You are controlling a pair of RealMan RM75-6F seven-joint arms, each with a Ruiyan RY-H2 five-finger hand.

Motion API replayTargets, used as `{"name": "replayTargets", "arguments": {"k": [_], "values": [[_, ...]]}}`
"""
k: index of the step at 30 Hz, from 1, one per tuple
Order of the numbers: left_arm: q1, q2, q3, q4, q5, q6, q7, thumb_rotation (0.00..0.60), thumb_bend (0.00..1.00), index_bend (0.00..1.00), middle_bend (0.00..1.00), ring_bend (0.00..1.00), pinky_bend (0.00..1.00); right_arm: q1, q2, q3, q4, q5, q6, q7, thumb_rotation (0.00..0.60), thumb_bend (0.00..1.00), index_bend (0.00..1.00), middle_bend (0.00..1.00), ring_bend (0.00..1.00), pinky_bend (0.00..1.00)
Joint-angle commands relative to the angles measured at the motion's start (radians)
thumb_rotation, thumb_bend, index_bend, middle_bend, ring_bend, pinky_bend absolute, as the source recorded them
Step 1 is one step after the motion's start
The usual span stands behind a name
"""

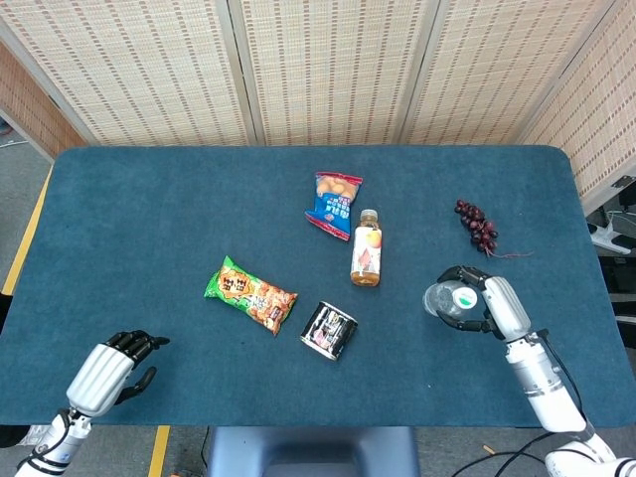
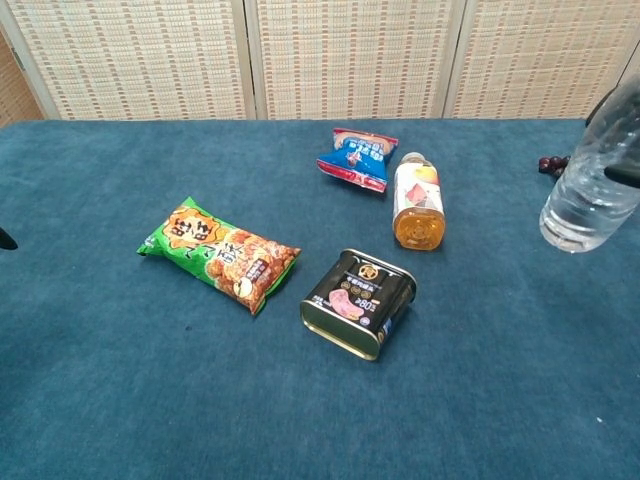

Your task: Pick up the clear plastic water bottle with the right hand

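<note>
The clear plastic water bottle (image 1: 446, 298) (image 2: 592, 185) is off the table, tilted, with my right hand (image 1: 487, 304) gripping it at the table's right side. In the chest view the bottle's lower end hangs above the cloth at the right edge, and only a dark part of the hand shows there. My left hand (image 1: 111, 363) rests at the table's near left corner, fingers curled in, holding nothing.
On the blue table (image 1: 179, 219) lie an orange drink bottle (image 1: 367, 249), a blue snack bag (image 1: 333, 204), a green snack bag (image 1: 249, 293), a dark tin (image 1: 329, 329) and purple grapes (image 1: 478, 227) beyond my right hand.
</note>
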Motion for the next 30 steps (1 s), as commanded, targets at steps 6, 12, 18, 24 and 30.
{"name": "replayTargets", "arguments": {"k": [6,12,18,24,30], "values": [[-0.001,0.0,0.0,0.0,-0.001,-0.003,0.002,0.6,0.42,0.27,0.39,0.3,0.39,0.053,-0.095,-0.013,0.228,0.057,-0.198,0.301,0.6,0.49,0.76,0.72,0.61,0.6],[-0.001,0.002,-0.001,0.002,-0.004,-0.002,-0.008,0.6,0.42,0.27,0.39,0.3,0.39,0.07,-0.118,-0.048,0.313,-0.002,-0.212,0.401,0.6,0.48,0.47,0.47,0.31,0.41],[-0.001,0.002,-0.001,0.002,-0.003,-0.001,-0.007,0.6,0.42,0.27,0.39,0.3,0.39,0.078,-0.114,-0.078,0.358,-0.048,-0.199,0.463,0.6,0.29,0.13,0.16,0.02,0.17],[-0.001,0.001,0.0,0.002,0.0,0.0,-0.002,0.6,0.43,0.27,0.39,0.3,0.39,0.074,-0.054,-0.11,0.351,-0.088,-0.166,0.485,0.6,0.16,0.0,0.0,0.0,0.16],[-0.001,0.0,-0.002,0.005,-0.008,-0.006,-0.004,0.6,0.42,0.27,0.39,0.3,0.39,0.046,0.069,-0.132,0.264,-0.129,-0.069,0.442,0.6,0.09,0.0,0.0,0.0,0.15]]}}
